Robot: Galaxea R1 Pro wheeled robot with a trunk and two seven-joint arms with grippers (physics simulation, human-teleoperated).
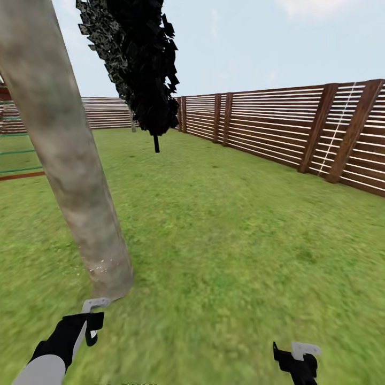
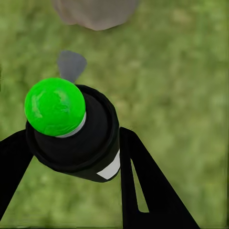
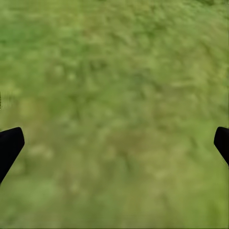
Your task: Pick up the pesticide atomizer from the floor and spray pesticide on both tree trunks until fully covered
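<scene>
Grass (image 1: 230, 240) spreads across the garden, bounded from about twelve to three o'clock by a reddish-brown slatted fence (image 1: 278, 133). At ten o'clock in the head view a thick, mottled grey-tan tree trunk (image 1: 69, 160) leans up out of the lawn, with faint pale specks near its base. Dark jagged foliage (image 1: 139, 64) hangs at eleven o'clock, beyond the trunk.

At seven o'clock the left gripper (image 1: 90, 321) sits just short of the trunk's foot, with a small gap of grass between them. In the left wrist view its black fingers (image 2: 143, 186) are clamped on the pesticide atomizer (image 2: 76, 138), a dark bottle with a white band; its rounded tip shows bright green here. The base of the trunk (image 2: 95, 12) lies just ahead of the bottle.

At five o'clock the right gripper (image 1: 299, 357) hangs low over the lawn. In the right wrist view its fingertips (image 3: 9, 143) stand wide apart with only blurred grass (image 3: 114, 109) between them, grasping nothing.
</scene>
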